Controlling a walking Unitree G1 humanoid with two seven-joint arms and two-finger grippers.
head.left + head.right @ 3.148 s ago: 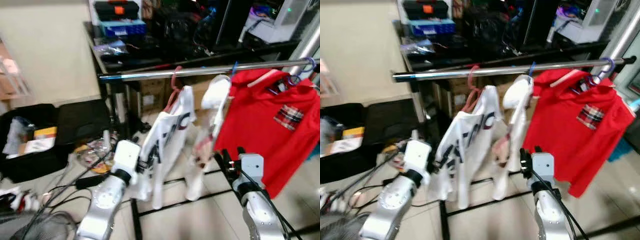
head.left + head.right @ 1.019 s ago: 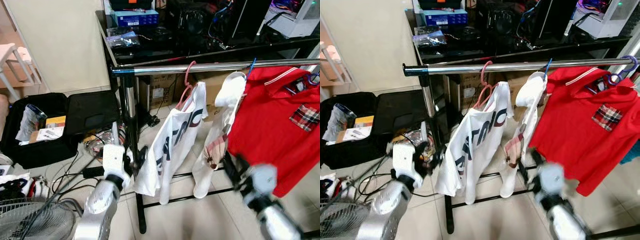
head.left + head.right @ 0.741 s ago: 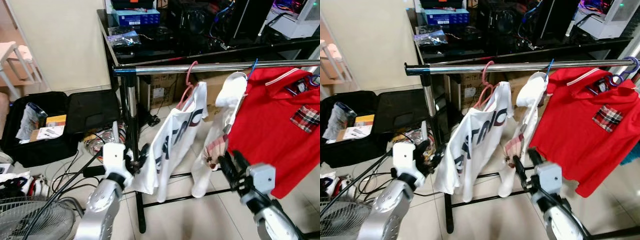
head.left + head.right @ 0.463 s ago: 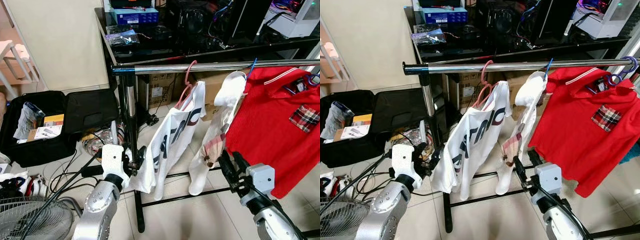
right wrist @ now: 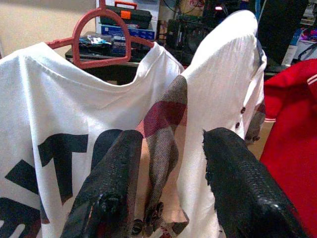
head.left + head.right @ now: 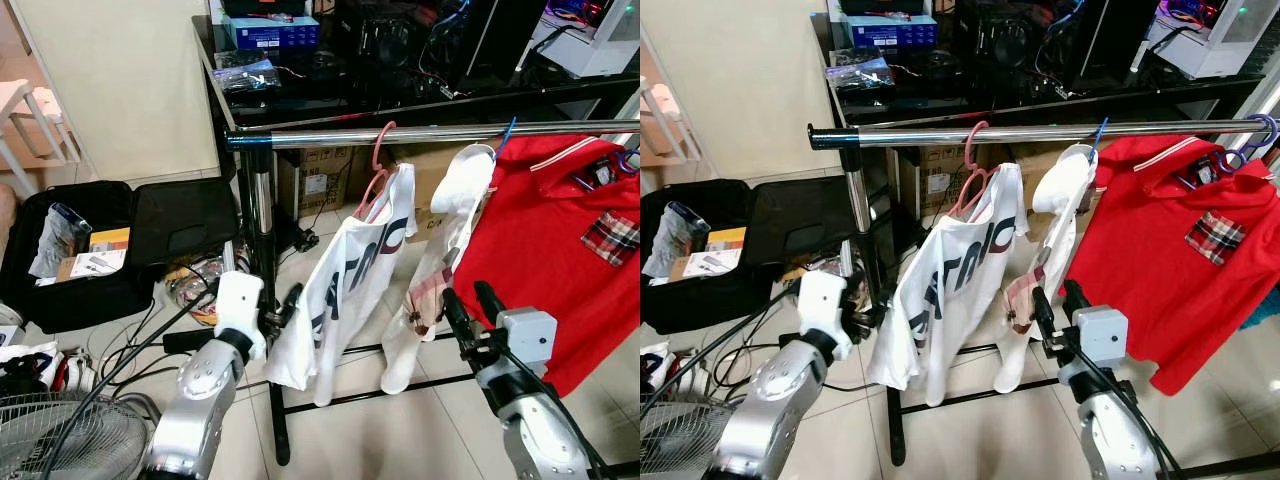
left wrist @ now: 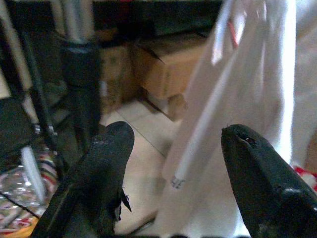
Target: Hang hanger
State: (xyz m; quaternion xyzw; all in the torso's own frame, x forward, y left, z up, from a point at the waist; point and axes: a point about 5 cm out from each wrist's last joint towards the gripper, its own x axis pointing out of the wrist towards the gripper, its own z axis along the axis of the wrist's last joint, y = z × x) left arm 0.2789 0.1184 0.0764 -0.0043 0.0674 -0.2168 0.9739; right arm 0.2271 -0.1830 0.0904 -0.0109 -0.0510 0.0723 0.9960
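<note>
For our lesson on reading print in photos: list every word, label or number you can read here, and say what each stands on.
White T-shirt on the pink hanger: large black letters, folded and partly hidden; no whole word can be read.
Blue box on the black table: label too small to read.
Papers in the open black suitcase: print too small to read.
Cardboard box under the table: sticker unreadable.

Looks like a cluttered home workroom: tiled floor (image 6: 380, 430), a steel clothes rail (image 6: 420, 133) with shirts, black desk (image 6: 400, 95) stacked with computer gear at 12 o'clock, open black suitcase (image 6: 120, 250) at 9, fan (image 6: 60, 445) at 7.
</note>
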